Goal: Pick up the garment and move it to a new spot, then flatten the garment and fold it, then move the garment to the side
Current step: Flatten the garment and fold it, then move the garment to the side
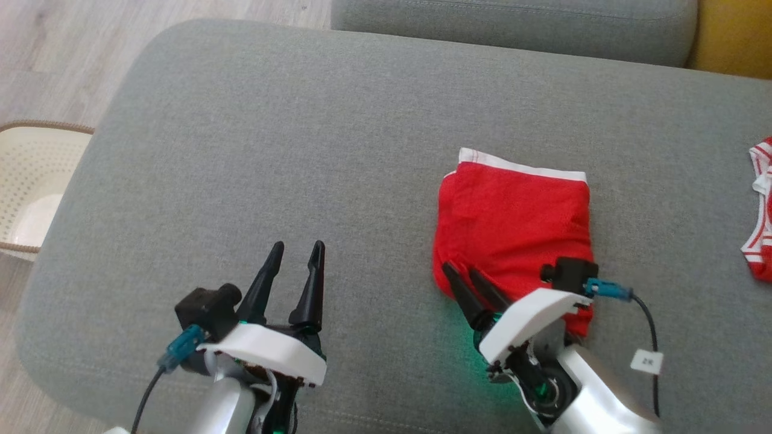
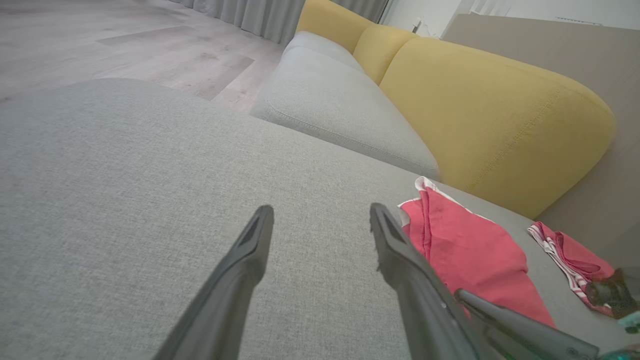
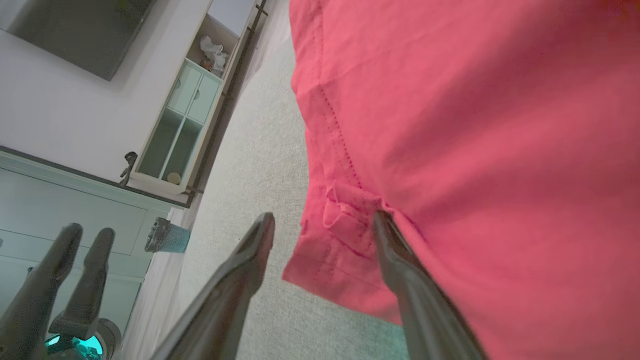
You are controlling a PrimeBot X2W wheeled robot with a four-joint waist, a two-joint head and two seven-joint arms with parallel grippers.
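The garment lies folded on the cushion, right of middle. The right gripper is at its near corner, fingers spread, pinching nothing (I think the fold is done). The left gripper, also spread and empty, hovers well apart.

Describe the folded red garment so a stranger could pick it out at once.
Start at the big grey cushion before the robot. Right of its middle lies the folded red garment, by the right gripper. Unlike the striped garment at the right edge, it is plain red with one white band.
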